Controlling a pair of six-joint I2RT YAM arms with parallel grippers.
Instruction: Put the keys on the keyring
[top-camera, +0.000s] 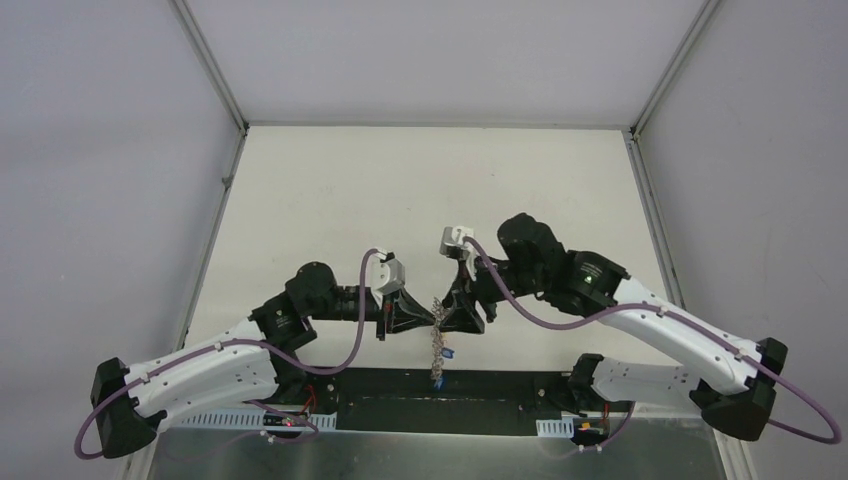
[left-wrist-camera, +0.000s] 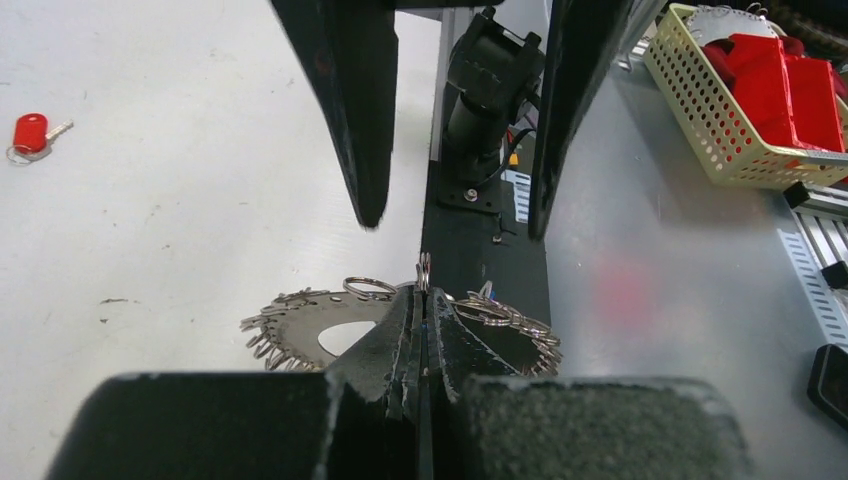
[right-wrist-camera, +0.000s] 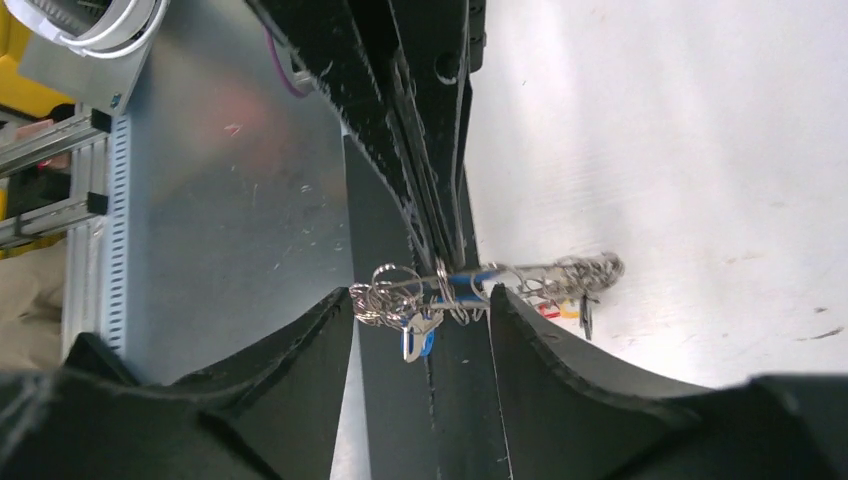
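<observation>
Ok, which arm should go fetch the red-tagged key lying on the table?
Probably right: its gripper is open and gripping nothing, free to fetch the red-tagged key; the left gripper is shut on the keyring.

White arms (top-camera: 200, 372), black joints (top-camera: 310, 290), purple cables (top-camera: 540, 315)

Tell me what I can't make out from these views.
Top view: keyring too small; left gripper and right gripper cover its top.
Left wrist: left gripper hides the keyring's middle where it clamps.
Right wrist: keyring edge-on; whether the blue key is fully threaded is unclear.
</observation>
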